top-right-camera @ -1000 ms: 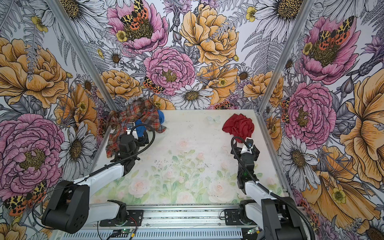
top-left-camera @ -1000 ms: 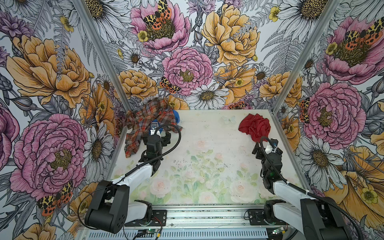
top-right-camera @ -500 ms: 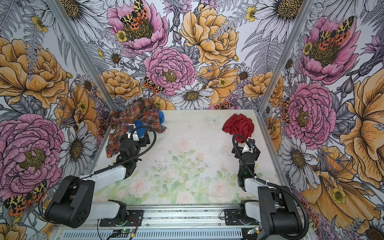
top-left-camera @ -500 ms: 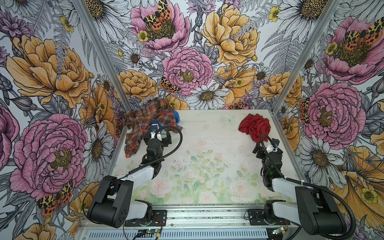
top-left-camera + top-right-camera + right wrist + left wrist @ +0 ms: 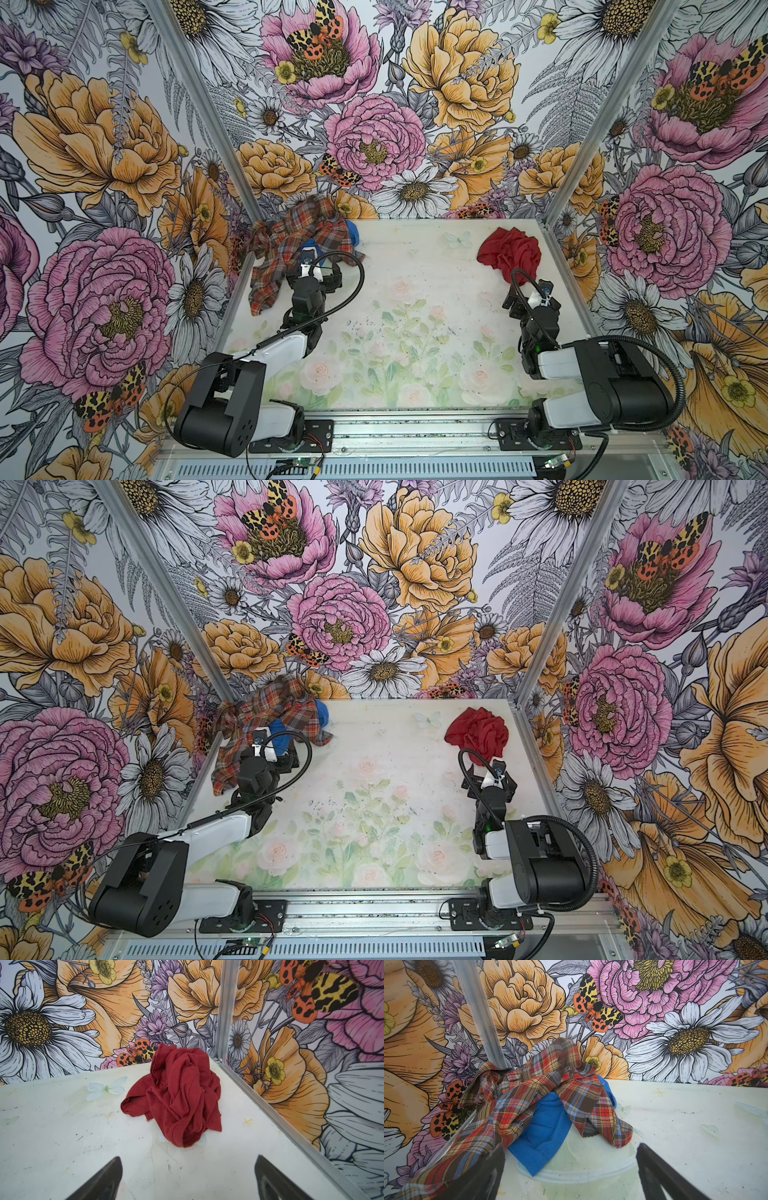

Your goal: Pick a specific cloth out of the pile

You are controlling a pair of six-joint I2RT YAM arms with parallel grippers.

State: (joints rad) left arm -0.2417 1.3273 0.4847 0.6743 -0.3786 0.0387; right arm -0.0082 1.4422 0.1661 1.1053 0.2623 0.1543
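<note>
The cloth [image 5: 509, 253] [image 5: 478, 731] [image 5: 180, 1095], plain dark red and crumpled, lies alone on the table near the back right corner. The pile sits in the back left corner: a plaid shirt [image 5: 291, 237] [image 5: 257, 717] [image 5: 529, 1088] draped over a bright blue cloth [image 5: 546, 1126] [image 5: 321, 717]. My left gripper [image 5: 313, 272] [image 5: 272, 756] [image 5: 570, 1147] is open just in front of the pile, with nothing held between its fingers. My right gripper [image 5: 532, 293] [image 5: 490, 777] [image 5: 189, 1158] is open and empty a short way in front of the red cloth, not touching it.
Flower-printed walls close the table [image 5: 415, 332] on the left, back and right, with aluminium posts [image 5: 557, 208] at the back corners. A metal rail [image 5: 415, 428] carrying both arm bases runs along the front edge. The plaid shirt leans against the left wall.
Both grippers have hardly moved. Both grippers stay open, and the cloths lie where they were.
</note>
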